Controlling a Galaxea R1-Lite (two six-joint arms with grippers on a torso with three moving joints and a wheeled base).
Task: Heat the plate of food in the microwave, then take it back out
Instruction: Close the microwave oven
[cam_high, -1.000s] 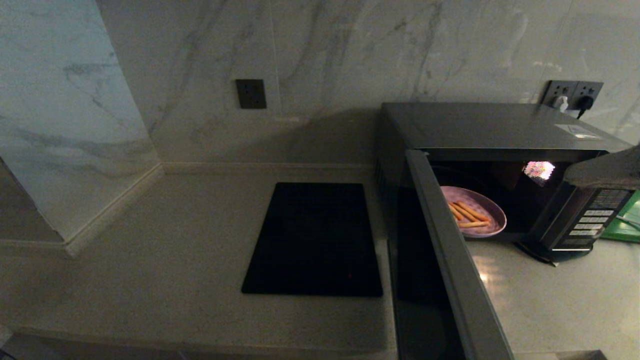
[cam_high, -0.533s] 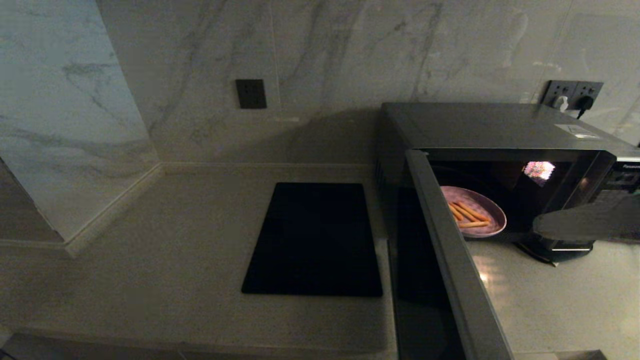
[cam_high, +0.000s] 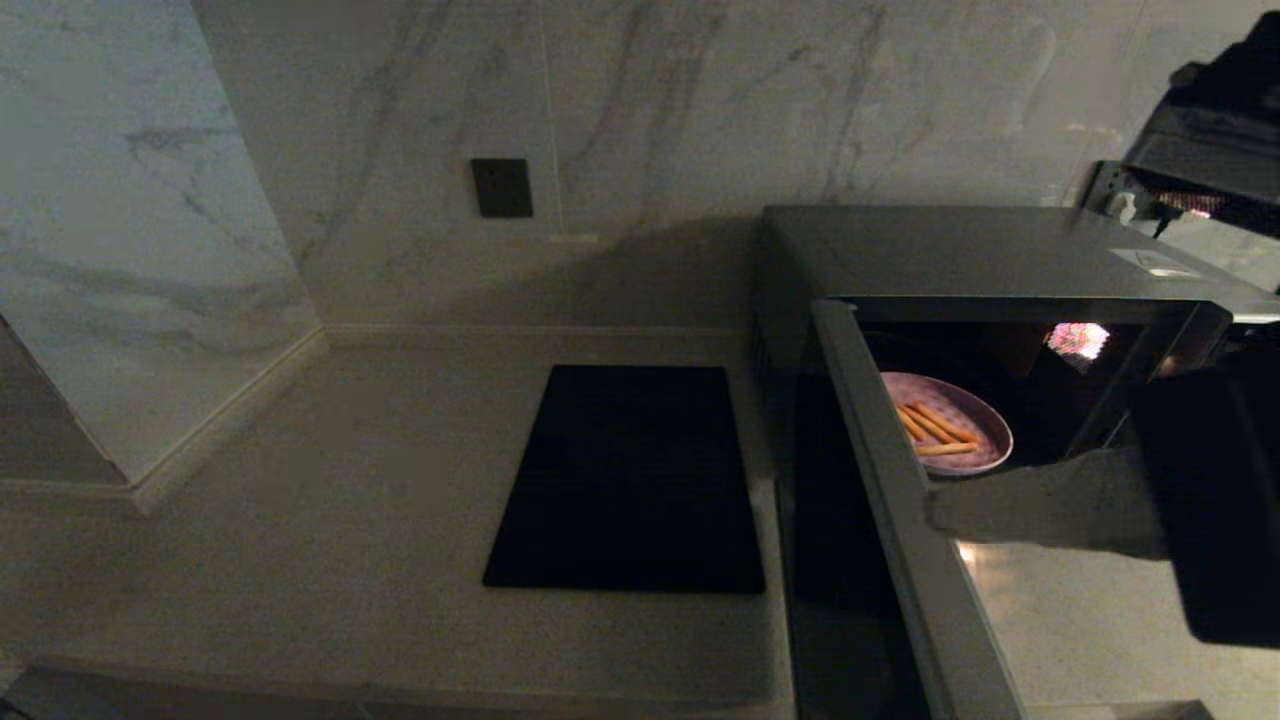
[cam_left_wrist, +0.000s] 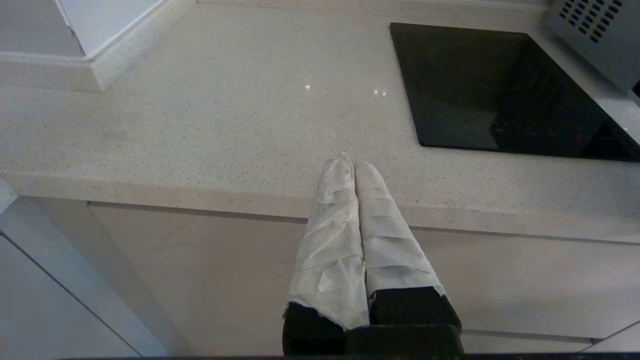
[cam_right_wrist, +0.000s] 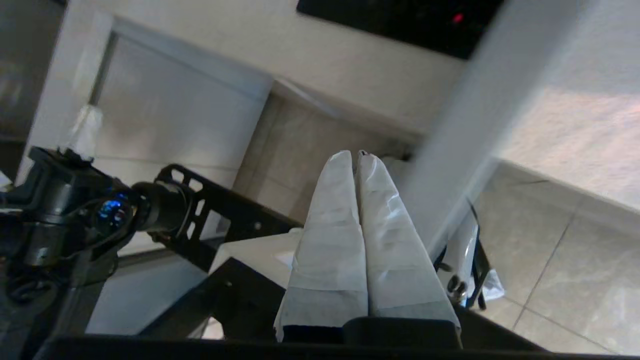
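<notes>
Since the earlier frame, right gripper (cam_high: 945, 510) has swung down from beside the microwave's button panel to the inner face of the open door (cam_high: 900, 500), tip touching or just beside it, hard to tell which. Jaws closed, wrapped white fingers (cam_right_wrist: 330, 220) pressed together, holding nothing. Right arm reaches in across the front of the microwave (cam_high: 1000, 255) from its right side. Plate of food (cam_high: 950, 420) sits inside the microwave cavity, at its left, orange sticks on top, just behind the gripper. Door stands swung out at the microwave's left. Left gripper (cam_left_wrist: 352, 165) parked well left of the microwave, jaws closed and empty, over the counter (cam_left_wrist: 200, 125) front edge. Black cooktop (cam_high: 630, 480) lies flat on the counter just left of the microwave. Wall sockets (cam_high: 1125, 195) behind the microwave's right rear corner.
</notes>
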